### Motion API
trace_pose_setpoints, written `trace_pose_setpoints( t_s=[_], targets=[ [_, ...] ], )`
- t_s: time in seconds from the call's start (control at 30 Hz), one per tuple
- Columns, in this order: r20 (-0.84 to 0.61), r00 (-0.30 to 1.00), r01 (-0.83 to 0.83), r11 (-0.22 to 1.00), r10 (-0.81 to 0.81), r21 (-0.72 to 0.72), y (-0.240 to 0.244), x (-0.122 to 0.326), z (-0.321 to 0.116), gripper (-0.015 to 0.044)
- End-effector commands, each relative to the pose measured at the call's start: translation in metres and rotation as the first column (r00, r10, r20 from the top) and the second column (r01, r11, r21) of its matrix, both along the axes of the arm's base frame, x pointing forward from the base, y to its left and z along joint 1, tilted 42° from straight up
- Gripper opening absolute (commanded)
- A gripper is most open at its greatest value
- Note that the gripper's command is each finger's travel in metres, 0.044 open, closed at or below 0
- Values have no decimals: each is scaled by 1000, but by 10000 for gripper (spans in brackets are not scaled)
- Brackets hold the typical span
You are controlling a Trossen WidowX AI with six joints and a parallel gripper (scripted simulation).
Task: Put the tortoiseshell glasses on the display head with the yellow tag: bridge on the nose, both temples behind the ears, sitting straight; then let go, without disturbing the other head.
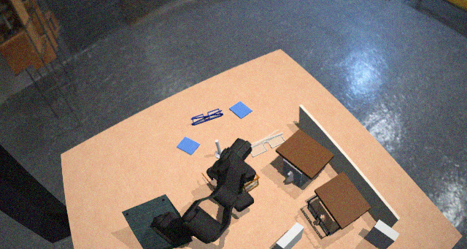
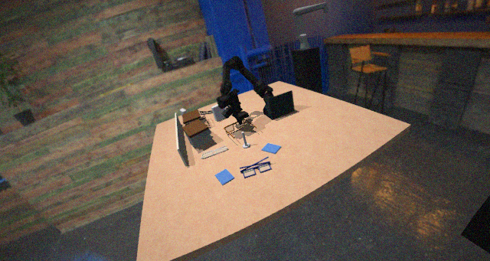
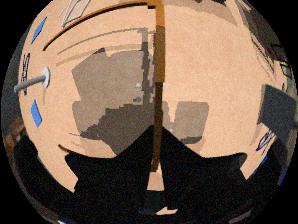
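Observation:
The tortoiseshell glasses point(image 1: 257, 177) point(image 2: 225, 129) are orange-brown with open temples. My gripper point(image 2: 243, 121) point(image 3: 155, 129) is shut on them, low above the table; the arm covers part of them in the top view. In the wrist view an orange-brown bar point(image 3: 159, 55) of the glasses runs up from between the fingertips. Two display heads with brown tops stand to the side: one point(image 1: 304, 153) point(image 2: 197, 128) has a grey nose piece, the other point(image 1: 342, 201) point(image 2: 191, 116) has thin dark frames around its front. The glasses are apart from both heads. No yellow tag can be made out.
A long upright panel point(image 1: 346, 161) point(image 2: 181, 142) stands behind the heads. White-topped blocks point(image 1: 290, 236) point(image 1: 386, 230) stand near them. Pale glasses point(image 1: 266, 145), a white post point(image 1: 217, 147) point(image 2: 244, 139), blue glasses point(image 1: 207, 117), two blue cloths point(image 1: 188, 145) point(image 1: 241, 109) and a dark board point(image 1: 140, 216) point(image 2: 285, 103) surround the arm.

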State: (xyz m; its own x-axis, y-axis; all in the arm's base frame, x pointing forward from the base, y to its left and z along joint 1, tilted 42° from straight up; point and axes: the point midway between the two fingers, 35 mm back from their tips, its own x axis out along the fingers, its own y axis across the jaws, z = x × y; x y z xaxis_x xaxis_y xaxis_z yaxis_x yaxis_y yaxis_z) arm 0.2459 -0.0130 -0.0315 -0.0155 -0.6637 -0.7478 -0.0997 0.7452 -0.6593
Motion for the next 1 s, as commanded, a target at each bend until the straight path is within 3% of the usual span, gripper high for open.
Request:
trace_pose_setpoints(
  t_s=[0.0,0.1,0.23,0.97],
  targets=[
    [-8,1000,-2,1000,2,-6,-4,-3,-3,0],
    [-8,1000,-2,1000,2,-6,-4,-3,-3,0],
    [-1,1000,1,1000,-1,-1,-2,-1,-2,105],
    [-5,1000,0,1000,0,-3,6,-2,-2,107]
  ],
)
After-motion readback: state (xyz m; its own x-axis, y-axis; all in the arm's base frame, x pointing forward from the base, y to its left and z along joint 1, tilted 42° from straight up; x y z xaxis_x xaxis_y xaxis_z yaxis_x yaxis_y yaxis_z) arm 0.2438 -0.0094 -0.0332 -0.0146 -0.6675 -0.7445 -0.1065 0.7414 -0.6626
